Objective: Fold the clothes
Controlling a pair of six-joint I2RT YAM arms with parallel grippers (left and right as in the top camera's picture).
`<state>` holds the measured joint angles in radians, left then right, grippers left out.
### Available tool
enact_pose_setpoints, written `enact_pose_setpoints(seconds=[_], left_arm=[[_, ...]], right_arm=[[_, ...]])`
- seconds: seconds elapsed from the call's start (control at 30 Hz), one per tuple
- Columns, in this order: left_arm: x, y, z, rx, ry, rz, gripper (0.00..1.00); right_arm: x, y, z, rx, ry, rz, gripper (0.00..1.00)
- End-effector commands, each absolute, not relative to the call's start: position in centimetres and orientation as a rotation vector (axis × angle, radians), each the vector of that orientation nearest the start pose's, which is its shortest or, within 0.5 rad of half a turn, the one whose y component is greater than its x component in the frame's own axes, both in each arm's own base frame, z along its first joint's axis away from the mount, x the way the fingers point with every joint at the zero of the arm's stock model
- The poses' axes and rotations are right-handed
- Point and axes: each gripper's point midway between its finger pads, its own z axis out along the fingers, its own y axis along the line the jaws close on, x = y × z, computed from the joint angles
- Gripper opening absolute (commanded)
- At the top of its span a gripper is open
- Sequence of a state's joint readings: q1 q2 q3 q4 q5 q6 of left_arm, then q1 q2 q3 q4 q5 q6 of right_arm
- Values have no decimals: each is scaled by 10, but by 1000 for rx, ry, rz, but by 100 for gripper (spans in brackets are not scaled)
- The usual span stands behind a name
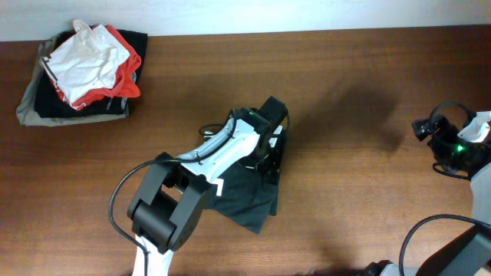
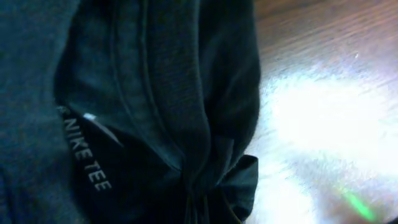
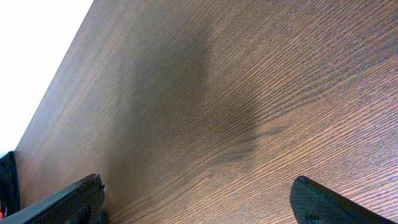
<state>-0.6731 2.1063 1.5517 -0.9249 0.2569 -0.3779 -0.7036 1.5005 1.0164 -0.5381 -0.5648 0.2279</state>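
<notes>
A brown wooden table (image 1: 353, 69) fills the overhead view, with a strip of pale wall (image 1: 307, 14) along its far edge. Near the middle of the table lies the dark T-shirt (image 1: 249, 201), crumpled into a small heap instead of spread flat, and partly hidden under the left arm.

From the left wrist we see its fabric up close, with the inside neck print (image 2: 87, 155) reading "NIKE TEE" and the folds gathering into a tight pinch at the bottom edge. The left gripper (image 1: 270, 157) is down on the right side of the heap. Its jaws are together, and we judge that they are clamped on that bunch of cloth, though the fingers themselves are out of frame.

The right gripper (image 3: 198, 183) hangs over bare wood well to the right with its jaws wide apart and nothing between them.

At the far left corner, well apart from the work, sits a pile with a white garment (image 1: 88, 57) trimmed in red-orange on top and a grey-khaki garment (image 1: 27, 111) beneath.

We take the step in hand to be opening the shirt out before any fold. To do it well, we would lift only enough to free the layers and check that a single edge is pinched, not several thicknesses. Then we would bring the right gripper in to a matching edge so the cloth can be drawn flat.
</notes>
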Motion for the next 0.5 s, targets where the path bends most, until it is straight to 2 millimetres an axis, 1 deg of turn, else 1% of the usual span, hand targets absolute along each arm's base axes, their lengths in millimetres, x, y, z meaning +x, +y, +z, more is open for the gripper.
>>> enact_pose_setpoints(seconds=[0.0,0.13,0.2,0.33,0.47], left_arm=[[304,-301,41,510,3110,-442,2],[308,-296,61,545,3103,-377,7],[305,-293,63,545,3119,-361,8],[291,-282,63,543,3190,-313,8],[274,-273,64,542,3273,-284,12]], right_arm=[[335,-166,131,905,2262,513,99],[335,-166,131,905,2262,513,99],[335,-166,131,905,2262,513,99],[335,-166,131,904,2262,513,99],[335,-166,131,905,2261,513,99]])
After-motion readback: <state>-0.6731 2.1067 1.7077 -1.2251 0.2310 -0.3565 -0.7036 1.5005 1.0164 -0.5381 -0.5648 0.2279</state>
